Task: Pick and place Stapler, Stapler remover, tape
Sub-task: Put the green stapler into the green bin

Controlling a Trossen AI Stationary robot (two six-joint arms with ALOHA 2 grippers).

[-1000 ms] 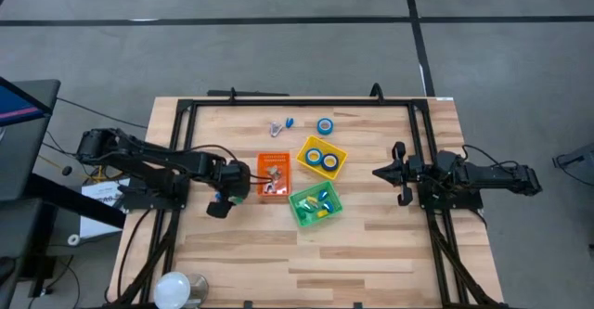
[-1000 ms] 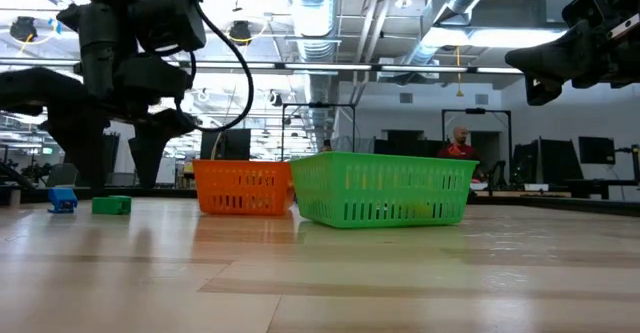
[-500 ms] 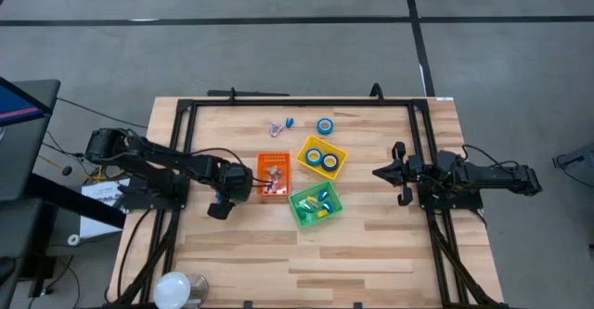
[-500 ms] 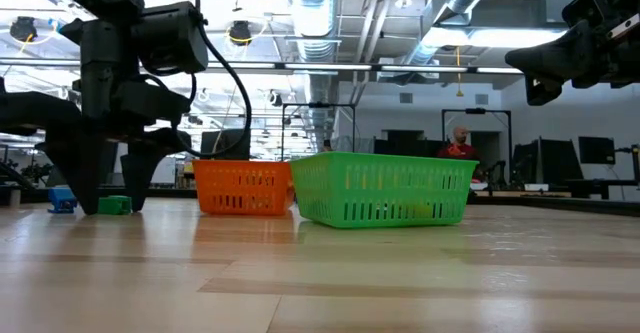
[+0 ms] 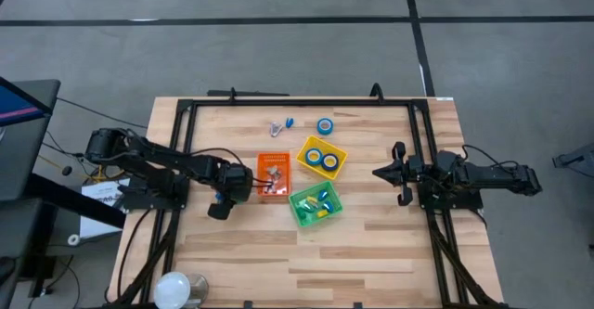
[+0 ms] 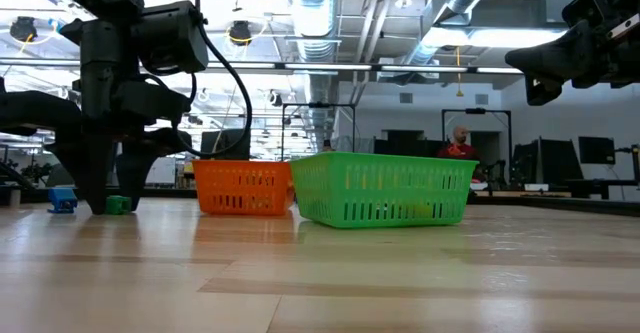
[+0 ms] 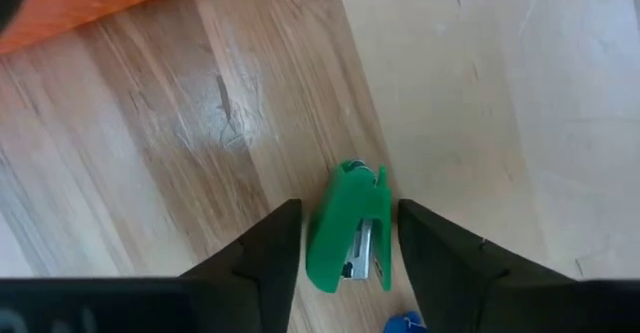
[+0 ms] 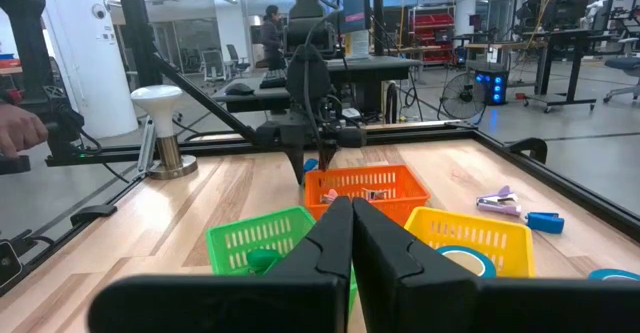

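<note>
My left gripper (image 7: pixel 350 258) is open and low over the table, left of the orange bin (image 5: pixel 273 174). A small green stapler (image 7: pixel 345 228) lies flat on the wood between its two fingers, and I cannot tell whether they touch it. The low view shows the stapler (image 6: pixel 118 205) at the fingertips of my left gripper (image 6: pixel 108 195). My right gripper (image 8: pixel 351 235) is shut and hovers above the table's right side (image 5: pixel 397 172). One blue tape roll (image 5: pixel 324 125) lies near the far edge and two sit in the yellow bin (image 5: pixel 322 158). A stapler remover (image 5: pixel 277 129) lies beside the loose roll.
The green bin (image 5: pixel 315 203) holding several small items stands right of my left gripper, touching the orange bin. A small blue item (image 6: pixel 62 200) lies close to the green stapler. A white lamp (image 5: pixel 173 289) stands at the near left corner. Black frame rails run along the table's left and right sides.
My left gripper has come down toward the table, and its open fingers now stand on either side of the green stapler. The stapler has stayed in place. My right arm has kept still.
</note>
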